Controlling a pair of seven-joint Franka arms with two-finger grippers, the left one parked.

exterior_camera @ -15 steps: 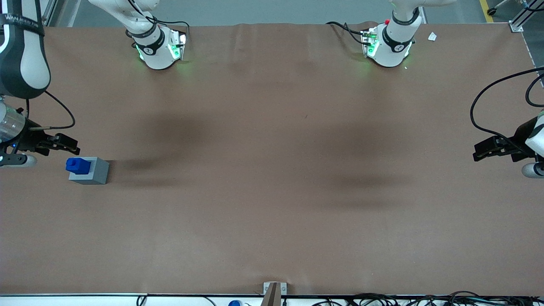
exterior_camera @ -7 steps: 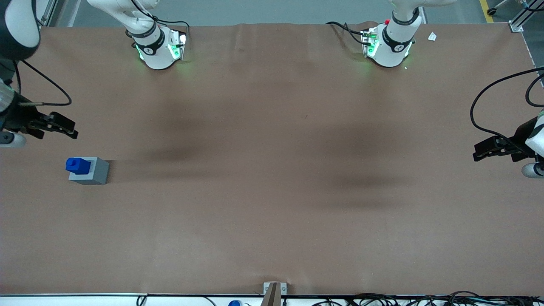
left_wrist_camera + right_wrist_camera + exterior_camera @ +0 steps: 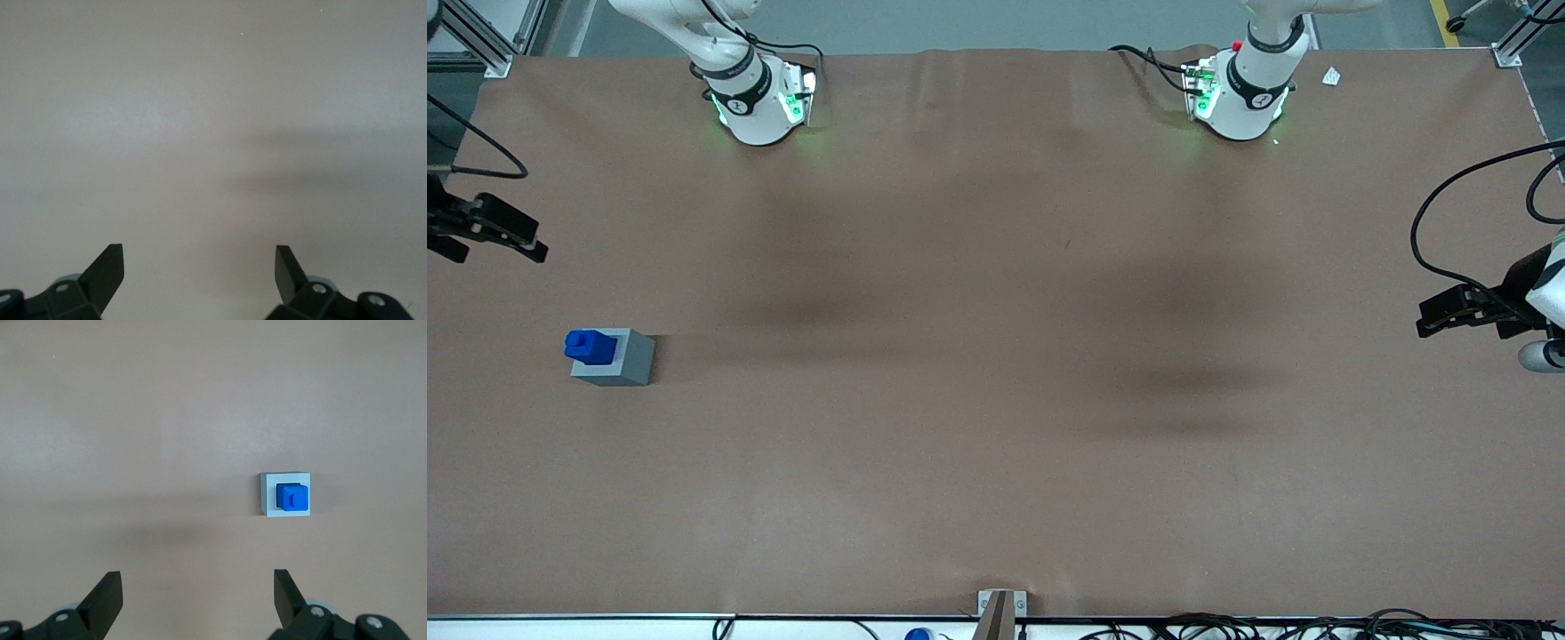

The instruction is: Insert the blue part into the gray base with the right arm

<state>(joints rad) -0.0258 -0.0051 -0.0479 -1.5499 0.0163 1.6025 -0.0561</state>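
Sitting snug in the gray base (image 3: 618, 358), stud up, toward the working arm's end of the table: the blue part (image 3: 590, 346). Looks done, nothing left but parking. Hanging high, well apart from both, fingers wide open and holding nothing: the gripper (image 3: 197, 593). Cut off at the picture edge: most of the right arm (image 3: 463, 227).

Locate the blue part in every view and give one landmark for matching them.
Front view: the blue part sits in the gray base, nearer the camera than the open gripper.
Right wrist view: blue part in the base.
Left wrist view: not in it.
Shared landmark: the gray base.
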